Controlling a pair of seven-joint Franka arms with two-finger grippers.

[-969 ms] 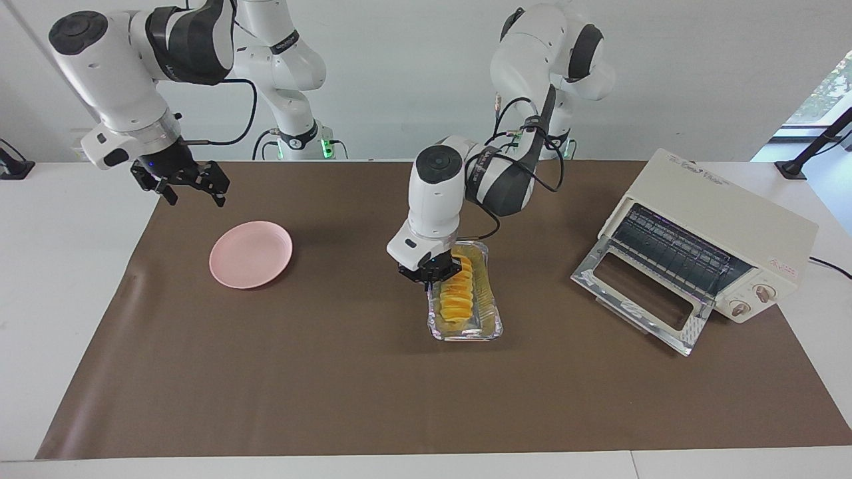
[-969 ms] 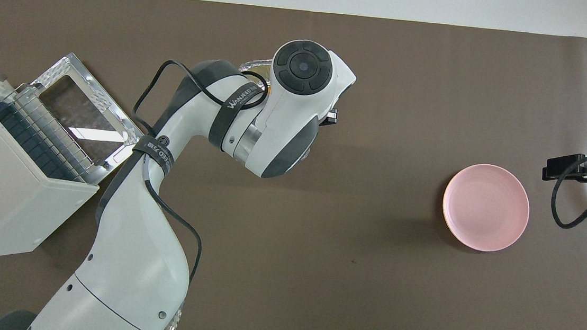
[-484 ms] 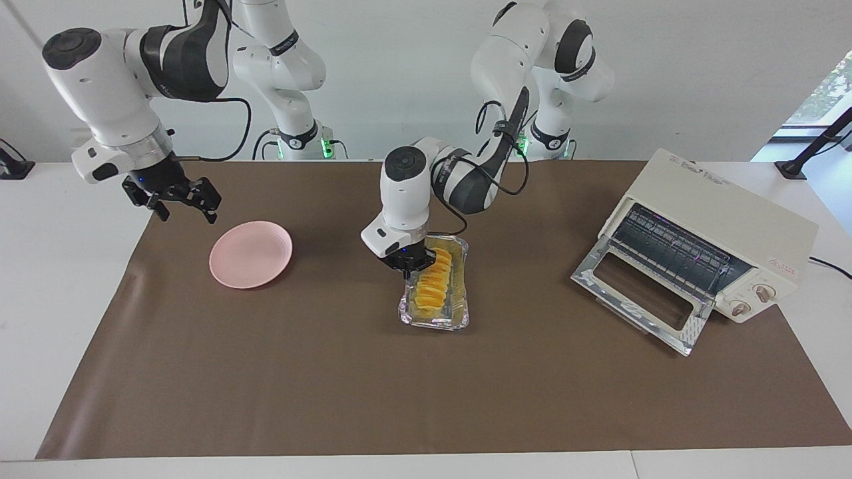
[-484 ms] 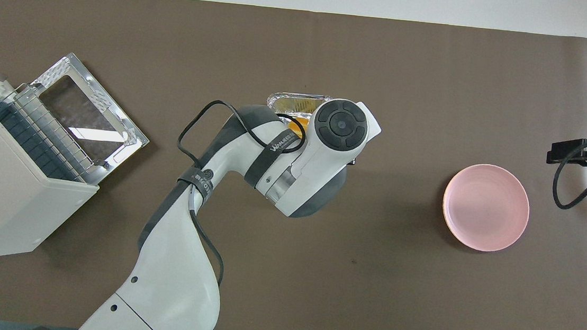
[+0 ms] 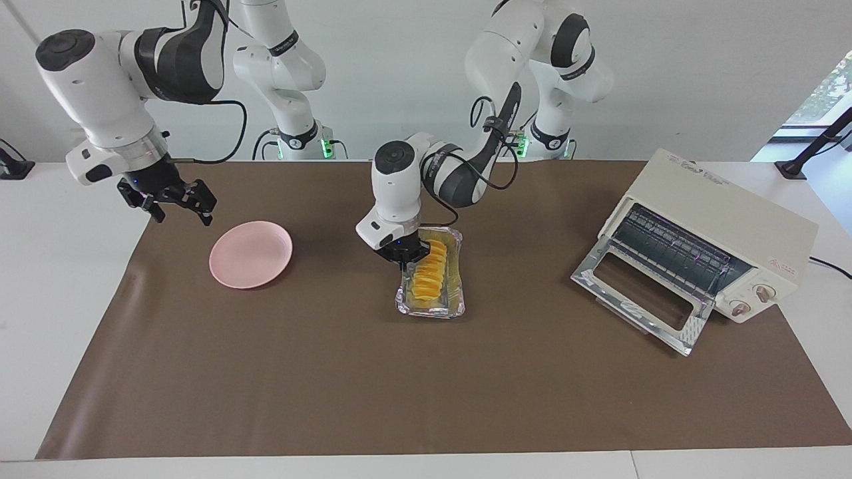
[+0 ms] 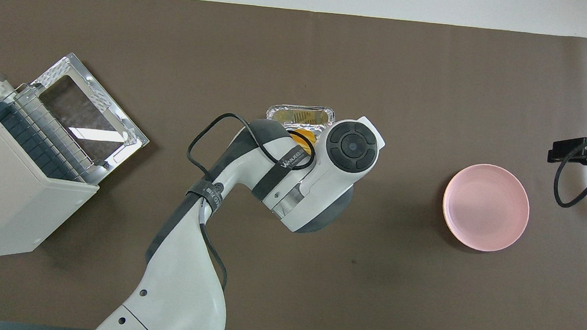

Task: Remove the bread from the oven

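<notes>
Since the earlier frames, the foil tray (image 5: pixel 430 287) with the bread (image 5: pixel 428 275) has been carried by the left arm away from the oven (image 5: pixel 707 246), toward the right arm's end of the desk (image 5: pixel 333 386), and the right gripper (image 5: pixel 174 205) has been drawn slightly away from the pink plate (image 5: pixel 251 254).

The oven is positioned at the left arm's end of the desk, with its door (image 5: pixel 642 295) dropped open and its rack bare. Removal from the oven is therefore judged complete.

The foil tray is located well apart from the oven, roughly midway between the oven and the pink plate. Whether it rests on the desk or is held just above it cannot be told.

The bread is contained in the foil tray.

The left gripper (image 5: pixel 401 257) is clamped on the tray edge farthest from the oven, fingertips together. The right gripper is held with its fingers apart, empty, over the desk edge far from the oven.

Release of the tray is judged outstanding, and possibly transfer of the bread to the plate.
</notes>
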